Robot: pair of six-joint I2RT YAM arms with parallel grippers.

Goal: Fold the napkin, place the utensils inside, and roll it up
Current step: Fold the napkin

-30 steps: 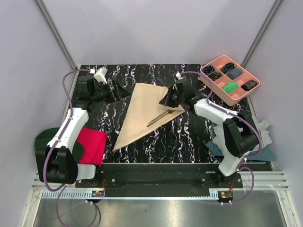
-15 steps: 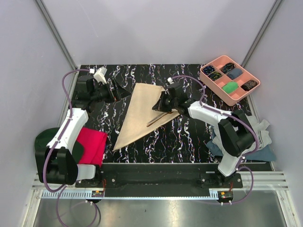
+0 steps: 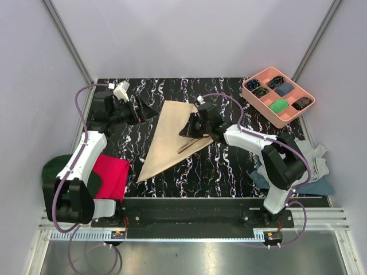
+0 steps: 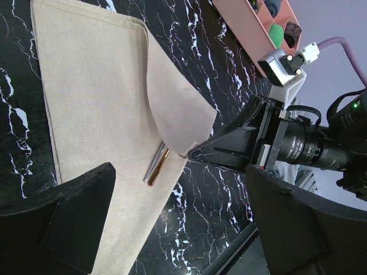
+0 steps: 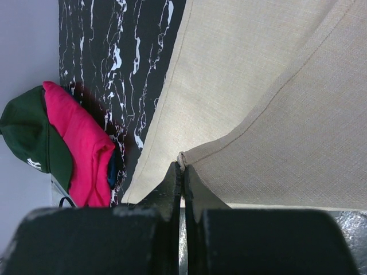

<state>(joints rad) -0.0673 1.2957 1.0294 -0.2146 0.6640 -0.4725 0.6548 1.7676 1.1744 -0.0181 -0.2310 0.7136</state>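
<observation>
Pinching the napkin (image 5: 258, 74) corner, right jaws hold it over the utensils (image 4: 156, 166); left jaws gape empty.

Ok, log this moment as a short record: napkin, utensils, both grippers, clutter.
napkin: beige triangle on the table, right corner raised
utensils: on the napkin, partly under the raised flap
right gripper: shut on that corner
left gripper: open, empty, near the napkin's far-left corner
clutter: pink tray far right; red cloth and green cap near left

Pink tray (image 3: 262, 107) far R; red cloth (image 3: 112, 175), green cap (image 3: 54, 166) near L.
</observation>
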